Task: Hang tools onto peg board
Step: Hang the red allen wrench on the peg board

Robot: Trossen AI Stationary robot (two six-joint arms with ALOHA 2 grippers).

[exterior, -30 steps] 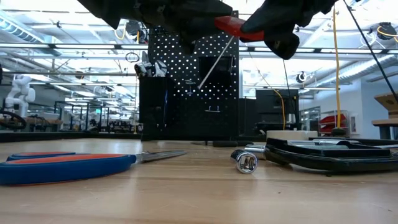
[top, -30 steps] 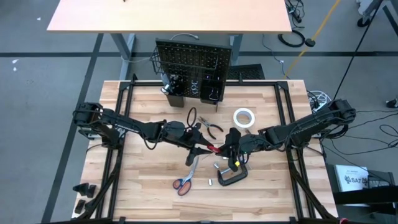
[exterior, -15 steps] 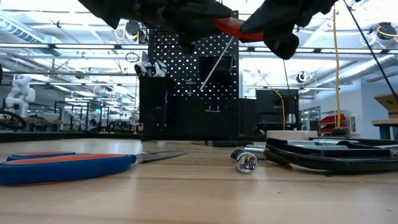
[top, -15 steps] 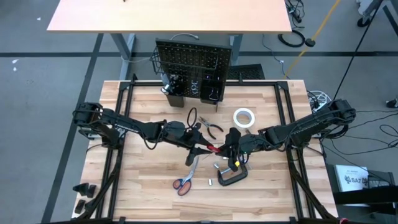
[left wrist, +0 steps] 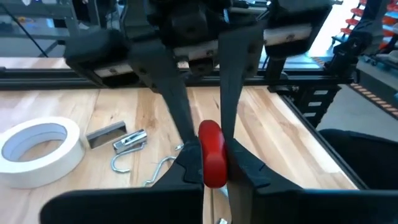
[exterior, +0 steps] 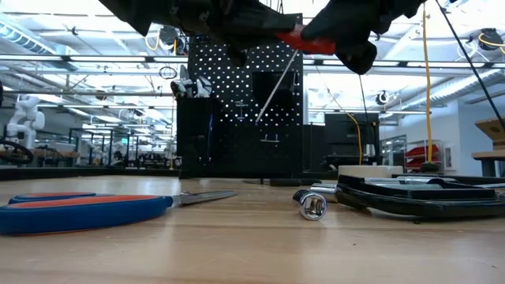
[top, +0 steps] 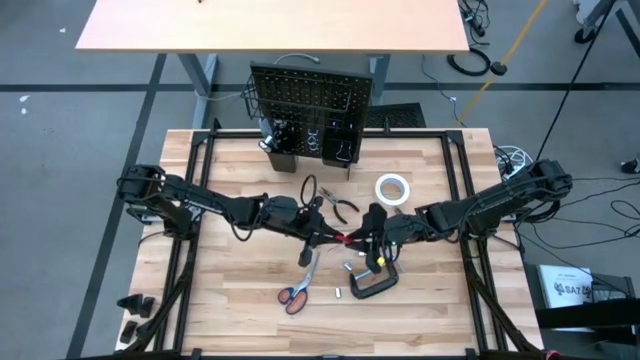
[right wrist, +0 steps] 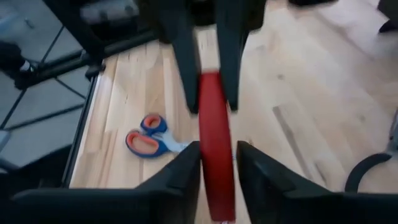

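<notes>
Currently clutter under the handoff: orange-handled scissors [top: 297, 291], black C-clamp [top: 371, 283], white tape roll [top: 392, 188], pliers [top: 338, 206] all lie on the table [top: 230, 300]; peg board [top: 310, 97] stands at the far edge, well apart. Red screwdriver [left wrist: 212, 154] is in mid-air between both arms, shaft angled down. Left gripper [left wrist: 209, 163] is clamped on the handle; right gripper [right wrist: 216, 163] has fingers either side of it, slightly apart, can't tell if gripping
</notes>
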